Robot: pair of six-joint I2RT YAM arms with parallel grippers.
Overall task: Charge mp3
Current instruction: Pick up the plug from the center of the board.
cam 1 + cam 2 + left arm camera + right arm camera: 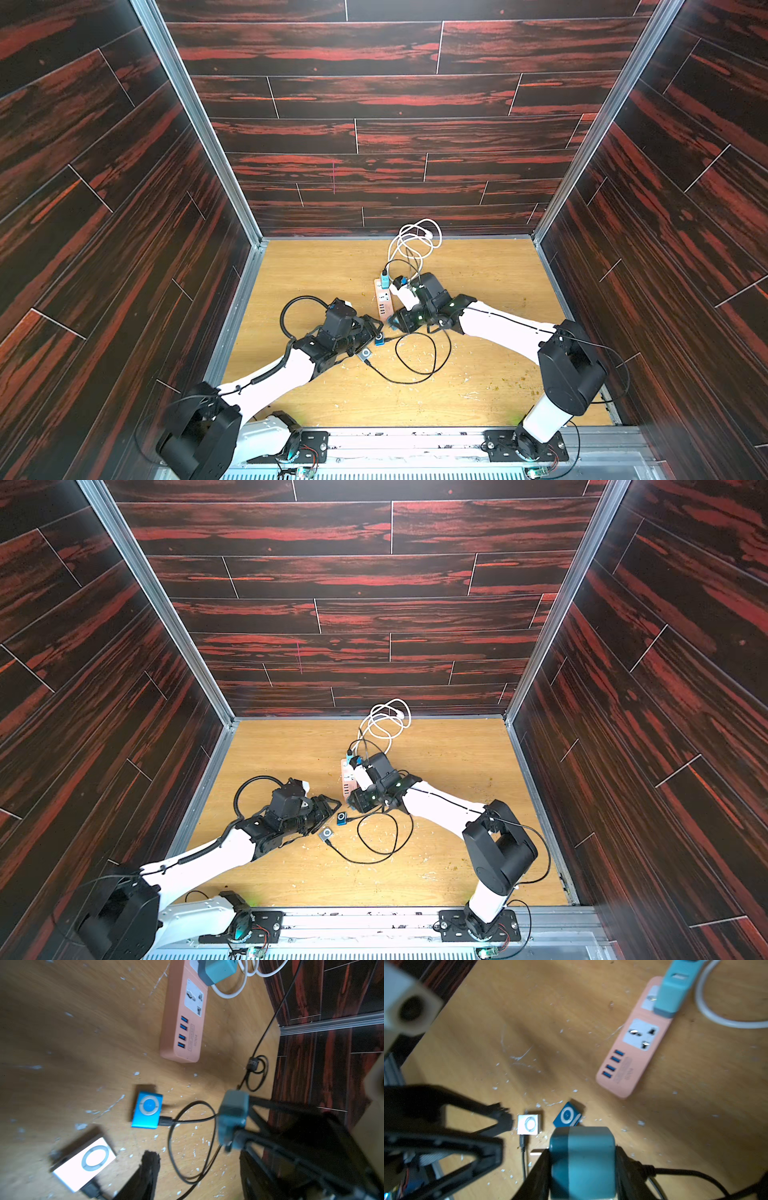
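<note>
Behind blurred charger (582, 1163), part-hidden blue mp3 (566, 1114).

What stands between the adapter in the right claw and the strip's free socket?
Nothing visible between the held adapter and the free socket: the plugged-in adapter sits one socket over, the blue mp3 lies flat short of the power strip.

Blue mp3 (147, 1111) cabled; silver mp3 (83, 1164) near; right claw (232, 1128) grips teal adapter (233, 1109).

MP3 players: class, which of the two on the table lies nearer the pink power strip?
The blue MP3 player: it lies close to the USB end of the power strip, while the white MP3 player lies farther off.
</note>
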